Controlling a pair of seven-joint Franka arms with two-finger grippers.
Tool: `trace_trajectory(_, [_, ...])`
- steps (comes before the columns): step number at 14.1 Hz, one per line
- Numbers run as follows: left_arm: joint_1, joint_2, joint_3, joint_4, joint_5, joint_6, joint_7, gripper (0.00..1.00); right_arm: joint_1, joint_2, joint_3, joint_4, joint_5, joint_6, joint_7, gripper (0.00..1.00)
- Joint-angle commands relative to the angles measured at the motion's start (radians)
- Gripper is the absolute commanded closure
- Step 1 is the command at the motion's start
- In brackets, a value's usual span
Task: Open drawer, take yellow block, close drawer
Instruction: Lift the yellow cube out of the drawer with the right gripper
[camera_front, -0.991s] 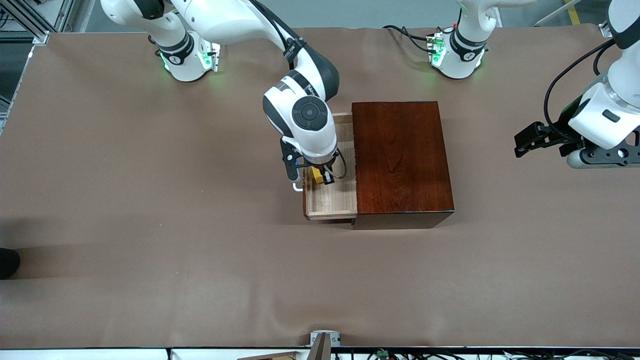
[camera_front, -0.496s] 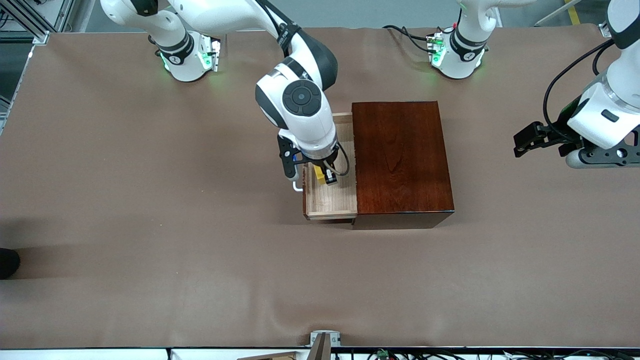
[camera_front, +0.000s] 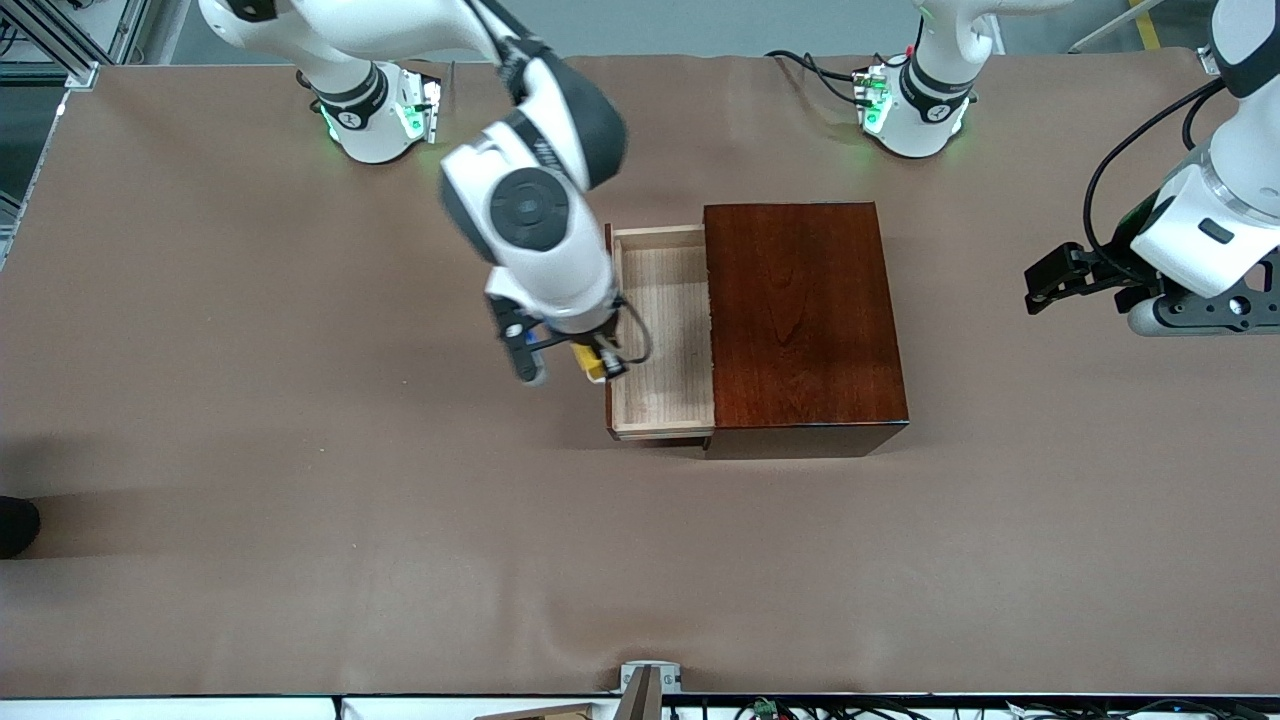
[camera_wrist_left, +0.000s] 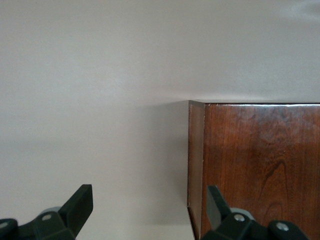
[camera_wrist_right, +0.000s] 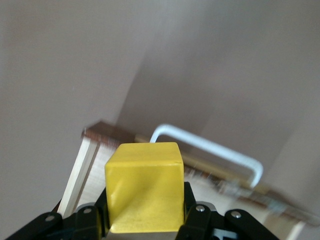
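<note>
The yellow block is up in the air, pinched between the fingers of the right gripper, and it's hanging right over the front edge of the open drawer, about where the handle sits. In the right wrist view you can see it much better: the yellow cube fills the middle, clamped on two sides by the black fingers, with the white U-shaped handle and the pale drawer rim below it, a bit smeared. From the front camera only a sliver of yellow shows, since the arm's big white wrist covers most of the gripper, and the handle is hidden under it too. The drawer is pulled out toward the right arm's end of the table, light wood inside, nothing lying in the part I can see. It belongs to the dark reddish-brown wooden box, which sits around the middle of the brown table. The left gripper waits well off at the left arm's end, over bare table, and part of that arm is cut off by the frame edge. Its wrist view shows two black fingertips spread wide apart with nothing between them, looking at a corner of the box. Count: one block, one drawer, one box, two arms.
</note>
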Motion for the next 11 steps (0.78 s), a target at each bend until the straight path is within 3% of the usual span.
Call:
trace_trajectory(1, [0.000, -0.004, -0.002, -0.003, -0.003, 0.011, 0.012, 0.00, -0.071, -0.113, 0.013, -0.149, 0.005, -0.008, -0.165, 1.00])
trace_trajectory(8, [-0.015, -0.003, -0.015, -0.002, -0.003, 0.015, 0.012, 0.00, -0.256, -0.298, 0.009, -0.469, 0.000, 0.079, -0.655, 1.00])
trace_trajectory(11, [-0.017, -0.001, -0.064, -0.002, -0.004, 0.026, 0.013, 0.00, -0.301, -0.305, 0.006, -0.491, -0.008, 0.075, -0.782, 1.00])
